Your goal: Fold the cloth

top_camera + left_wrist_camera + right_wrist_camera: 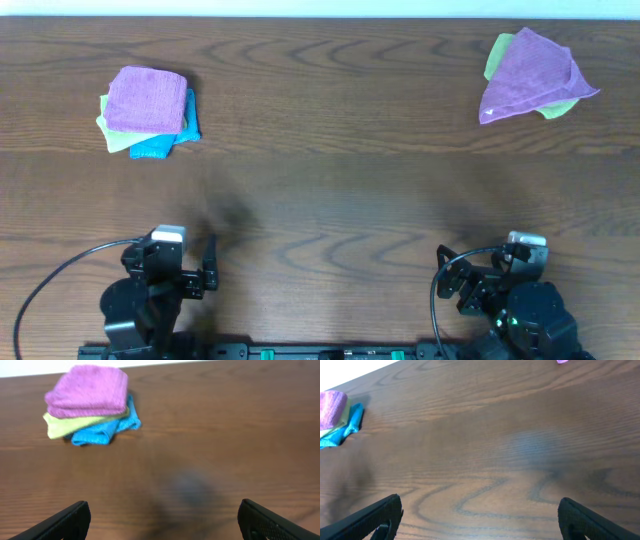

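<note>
A loose purple cloth (530, 72) lies crumpled over a green cloth (560, 105) at the far right of the table. A folded stack sits at the far left: a purple cloth (147, 98) on a green cloth (112, 130) and a blue cloth (160, 146). The stack also shows in the left wrist view (90, 392) and at the left edge of the right wrist view (332, 407). My left gripper (162, 517) is open and empty near the front left edge. My right gripper (480, 515) is open and empty near the front right edge.
The wooden table (320, 190) runs across the whole view. Both arm bases and their cables sit at the front edge (320, 350). A white strip borders the table's far edge.
</note>
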`<control>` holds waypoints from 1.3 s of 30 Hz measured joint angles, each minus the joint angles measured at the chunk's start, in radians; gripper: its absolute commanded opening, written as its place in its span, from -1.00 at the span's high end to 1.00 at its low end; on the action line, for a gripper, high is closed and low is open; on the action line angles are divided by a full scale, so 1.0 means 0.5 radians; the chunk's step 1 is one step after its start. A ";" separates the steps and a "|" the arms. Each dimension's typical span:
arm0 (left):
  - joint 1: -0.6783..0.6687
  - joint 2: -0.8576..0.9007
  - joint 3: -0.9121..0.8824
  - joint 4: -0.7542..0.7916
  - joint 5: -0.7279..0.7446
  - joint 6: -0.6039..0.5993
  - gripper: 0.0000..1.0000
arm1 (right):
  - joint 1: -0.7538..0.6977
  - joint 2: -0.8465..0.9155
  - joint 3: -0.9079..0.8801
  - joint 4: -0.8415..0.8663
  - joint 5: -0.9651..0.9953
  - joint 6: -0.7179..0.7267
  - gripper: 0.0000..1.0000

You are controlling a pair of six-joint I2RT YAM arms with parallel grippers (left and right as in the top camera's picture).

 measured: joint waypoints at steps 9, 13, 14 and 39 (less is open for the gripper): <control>-0.087 -0.079 -0.134 -0.228 -0.018 0.002 -0.90 | 0.000 0.000 0.000 0.000 0.001 0.000 -0.99; -0.149 -0.079 -0.134 -0.325 -0.076 0.003 -0.90 | 0.000 0.000 0.000 0.001 0.000 0.000 -0.98; -0.160 -0.079 -0.134 -0.351 -0.098 0.005 -0.91 | 0.000 0.000 0.000 0.000 0.001 0.000 -0.98; -0.157 -0.080 -0.159 -0.367 -0.295 -0.005 -0.90 | 0.000 0.000 0.000 0.000 0.000 0.001 -0.99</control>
